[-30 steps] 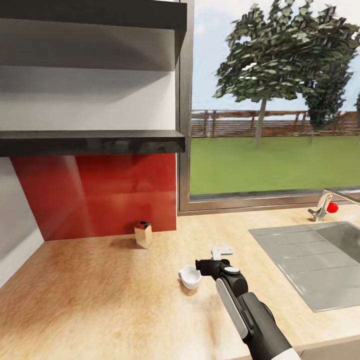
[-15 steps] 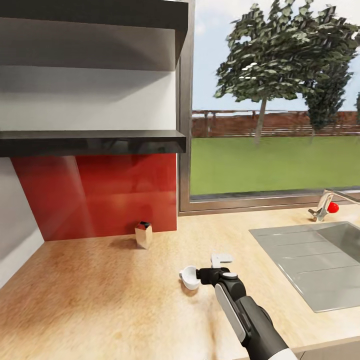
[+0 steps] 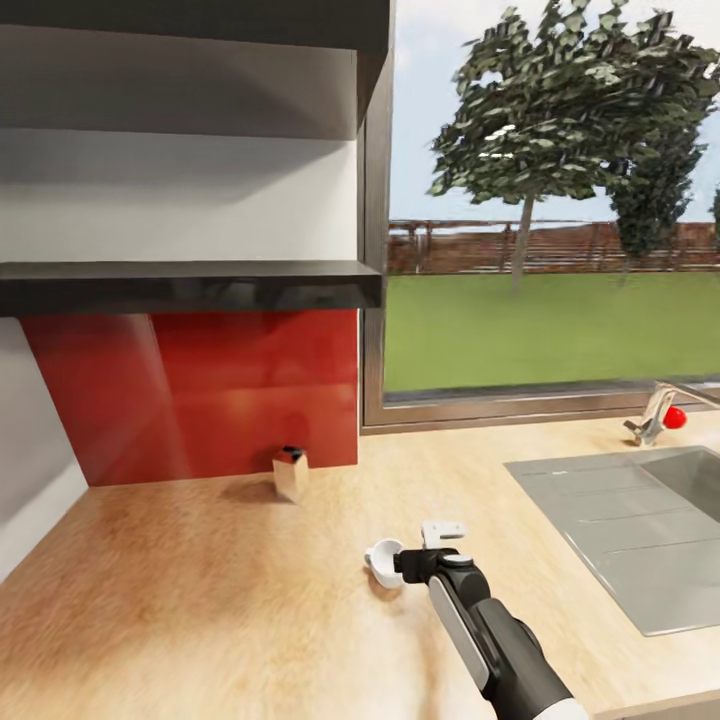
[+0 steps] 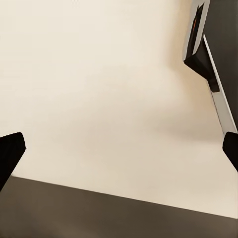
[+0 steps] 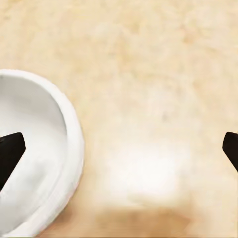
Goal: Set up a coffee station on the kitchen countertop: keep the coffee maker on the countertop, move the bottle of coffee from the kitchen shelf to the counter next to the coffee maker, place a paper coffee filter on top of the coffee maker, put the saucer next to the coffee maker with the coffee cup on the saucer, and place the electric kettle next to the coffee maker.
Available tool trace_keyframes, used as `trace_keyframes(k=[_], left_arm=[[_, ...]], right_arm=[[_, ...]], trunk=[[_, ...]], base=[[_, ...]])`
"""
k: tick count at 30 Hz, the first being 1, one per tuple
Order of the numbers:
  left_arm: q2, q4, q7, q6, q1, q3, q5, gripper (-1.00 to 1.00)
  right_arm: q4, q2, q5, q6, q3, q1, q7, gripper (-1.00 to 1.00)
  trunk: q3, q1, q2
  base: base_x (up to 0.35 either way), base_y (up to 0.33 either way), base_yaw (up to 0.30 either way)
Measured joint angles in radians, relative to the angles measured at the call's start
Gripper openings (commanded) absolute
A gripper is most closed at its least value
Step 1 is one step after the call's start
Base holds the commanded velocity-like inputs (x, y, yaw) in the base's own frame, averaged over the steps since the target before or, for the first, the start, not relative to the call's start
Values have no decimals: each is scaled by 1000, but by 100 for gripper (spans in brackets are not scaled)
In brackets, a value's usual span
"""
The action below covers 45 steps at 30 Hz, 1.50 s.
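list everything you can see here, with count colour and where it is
coffee cup: 1, white, on the countertop, one right finger inside its rim
kitchen countertop: 1, light wood grain, across the lower head view
small container: 1, pale with dark top, on the countertop by the red panel
kitchen shelf: 1, dark grey glossy, on the wall above the red panel
red panel: 1, red, wall behind the countertop
sink: 1, grey, set in the countertop at right
tap: 1, metal with red knob, behind the sink
window: 1, shows tree, fence and lawn
right gripper: 1, black and white, open, at the cup
left gripper: 1, black fingertips, open, over a pale surface
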Motion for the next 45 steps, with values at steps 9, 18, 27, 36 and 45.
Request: trace_keyframes(k=[9, 18, 27, 36, 45], left_arm=[[-1, 0, 0, 0, 0, 0, 0, 100], [0, 0, 0, 0, 0, 0, 0, 100], [0, 0, 0, 0, 1, 0, 0, 100], [0, 0, 0, 0, 1, 0, 0, 100], [0, 0, 0, 0, 2, 0, 0, 100]], right_arm=[[11, 0, 0, 0, 1, 0, 0, 100], [13, 0, 1, 0, 0, 0, 0, 100], [14, 0, 0, 0, -2, 0, -1, 100], [48, 0, 0, 0, -2, 0, 0, 100], [57, 0, 1, -1, -1, 0, 0, 100]], trunk=[[0, 0, 0], [0, 0, 0], [0, 0, 0], [0, 0, 0], [0, 0, 0]], base=[[46, 36, 0], [9, 14, 0], [0, 1, 0], [0, 0, 0], [0, 0, 0]])
